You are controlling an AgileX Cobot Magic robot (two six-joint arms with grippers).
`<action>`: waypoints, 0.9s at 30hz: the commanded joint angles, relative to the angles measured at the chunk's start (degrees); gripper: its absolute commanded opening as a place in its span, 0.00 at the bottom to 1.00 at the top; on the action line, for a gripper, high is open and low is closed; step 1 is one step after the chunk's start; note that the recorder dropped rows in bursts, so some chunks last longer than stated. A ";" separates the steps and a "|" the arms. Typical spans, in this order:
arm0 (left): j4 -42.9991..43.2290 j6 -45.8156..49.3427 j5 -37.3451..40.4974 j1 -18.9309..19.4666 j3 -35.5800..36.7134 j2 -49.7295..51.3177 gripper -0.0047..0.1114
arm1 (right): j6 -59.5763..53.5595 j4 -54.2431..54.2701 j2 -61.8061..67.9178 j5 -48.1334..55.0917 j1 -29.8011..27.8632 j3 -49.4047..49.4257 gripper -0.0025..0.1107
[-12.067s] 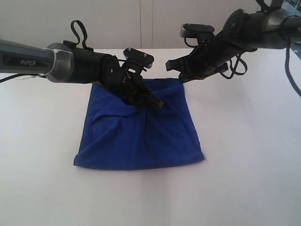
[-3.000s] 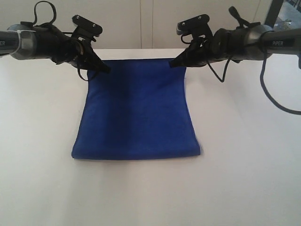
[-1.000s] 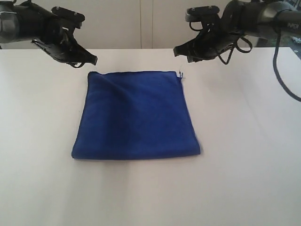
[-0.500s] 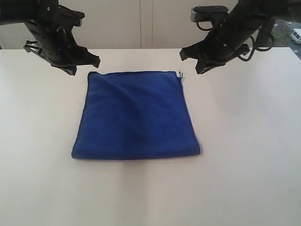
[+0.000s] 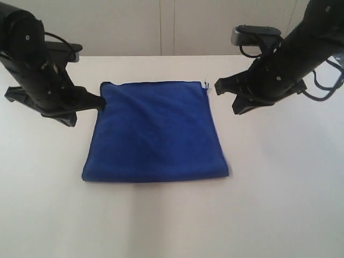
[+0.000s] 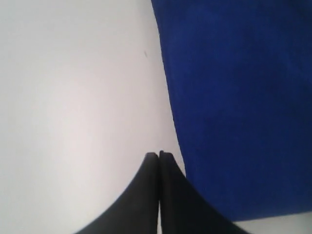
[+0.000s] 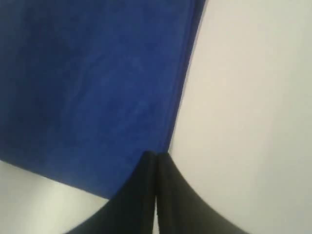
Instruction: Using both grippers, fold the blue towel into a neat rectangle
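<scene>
The white worktop (image 5: 172,226) fills most of the exterior view and is bare apart from the cloth at its middle. The blue towel (image 5: 156,131) lies flat there, folded into a compact, nearly square rectangle with straight sides. Its near edge looks thick and rounded, and a faint slanting crease runs across its far half.

The two black arms come in from either side. The left arm (image 5: 32,70) reaches in low from the left, and the right arm (image 5: 290,59) comes from the far right with a loop of cable beside it.

The left hand (image 5: 101,100) points at the towel's left edge, near the far left corner. In its wrist view the two fingers are pressed together with only a thin seam between them, and nothing is gripped (image 6: 159,156). The tips sit just beside the cloth's edge.

The right hand (image 5: 217,87) sits just off the far right corner. Its fingers are likewise closed tight and empty, with the tips at the towel's border (image 7: 155,155). Neither hand touches the cloth.

A few loose threads stick out at the far right corner, just beside the right hand.
</scene>
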 commanded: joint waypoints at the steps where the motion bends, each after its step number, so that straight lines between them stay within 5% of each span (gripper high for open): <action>1: -5.63 6.41 -3.27 -0.83 5.66 -2.28 0.04 | -6.10 1.05 -2.76 -3.12 1.67 5.91 0.02; 10: -5.87 30.19 -8.87 -6.79 9.71 -2.38 0.04 | -22.02 1.78 -2.71 -5.06 6.47 10.10 0.02; 18: -5.87 42.17 -13.29 -6.77 13.29 -2.25 0.05 | -32.76 1.78 0.29 -8.48 7.37 12.10 0.10; 23: -5.87 44.25 -13.81 -6.77 13.61 -0.67 0.25 | -41.11 1.88 2.67 -8.52 7.37 12.13 0.28; 27: -6.23 44.60 -14.38 -6.77 13.61 0.73 0.41 | -46.39 1.88 3.70 -9.02 7.37 12.13 0.30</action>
